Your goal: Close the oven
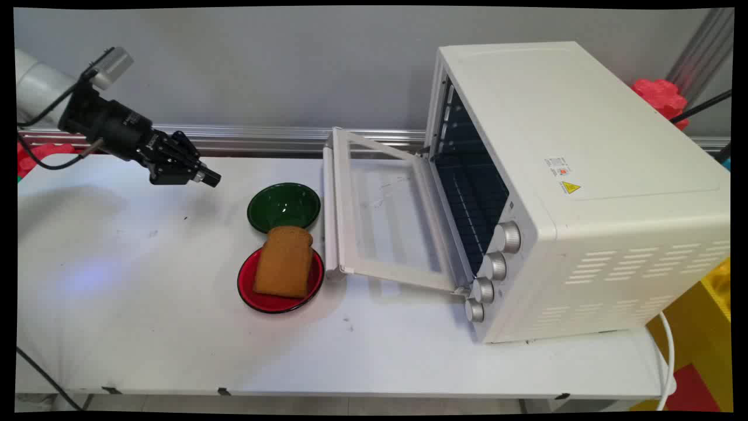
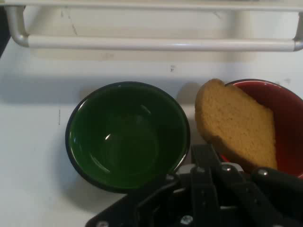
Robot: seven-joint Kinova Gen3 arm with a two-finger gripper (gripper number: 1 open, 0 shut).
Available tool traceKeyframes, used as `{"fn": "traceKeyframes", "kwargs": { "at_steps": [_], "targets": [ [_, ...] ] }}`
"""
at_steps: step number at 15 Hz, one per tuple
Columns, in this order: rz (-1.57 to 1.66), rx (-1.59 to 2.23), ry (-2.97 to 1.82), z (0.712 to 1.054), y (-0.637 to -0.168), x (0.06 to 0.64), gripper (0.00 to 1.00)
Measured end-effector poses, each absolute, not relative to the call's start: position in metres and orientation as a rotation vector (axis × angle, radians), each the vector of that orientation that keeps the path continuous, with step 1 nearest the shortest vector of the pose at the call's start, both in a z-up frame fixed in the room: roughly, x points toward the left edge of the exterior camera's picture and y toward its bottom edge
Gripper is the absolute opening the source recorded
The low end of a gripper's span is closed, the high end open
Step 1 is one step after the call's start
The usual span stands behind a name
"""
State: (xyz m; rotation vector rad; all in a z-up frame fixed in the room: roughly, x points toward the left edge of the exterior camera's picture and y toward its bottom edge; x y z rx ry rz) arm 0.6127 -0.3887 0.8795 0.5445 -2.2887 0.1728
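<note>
The toaster oven (image 1: 578, 187) is the largest thing on the white tabletop (image 1: 146, 327) and serves as the landmark. It stands at the right end, its cavity facing left, with four silver knobs (image 1: 494, 266) down its front corner. Its glass door (image 1: 385, 216) is dropped open and lies flat toward the left, the handle bar (image 1: 331, 204) along its far-left edge; in the hand view that bar runs across the top.

Just left of the oven's door handle sit two dishes, touching or nearly so. The red plate (image 1: 280, 280) lies nearer the camera and carries a slice of brown bread (image 1: 284, 261), which leans over the plate's rim toward the other dish, its long axis running roughly along the door handle. The green bowl (image 1: 284, 207), farther back, holds nothing.

Well left of the oven, beyond both dishes, the black end effector (image 1: 207, 177) hangs above the tabletop, pointing right and downward toward the bowl. It grips nothing, and its fingers look drawn together at the tip. The bowl is the nearest thing to it, lying ahead along its pointing direction; the bread lies ahead and off to the side nearer the camera.
</note>
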Motion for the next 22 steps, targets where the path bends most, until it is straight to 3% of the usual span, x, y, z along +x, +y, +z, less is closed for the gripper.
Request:
{"fn": "traceKeyframes", "kwargs": {
  "at_steps": [22],
  "targets": [
    [0.256,0.517,-2.282,0.798,-0.45,0.507,0.0]
  ]
}}
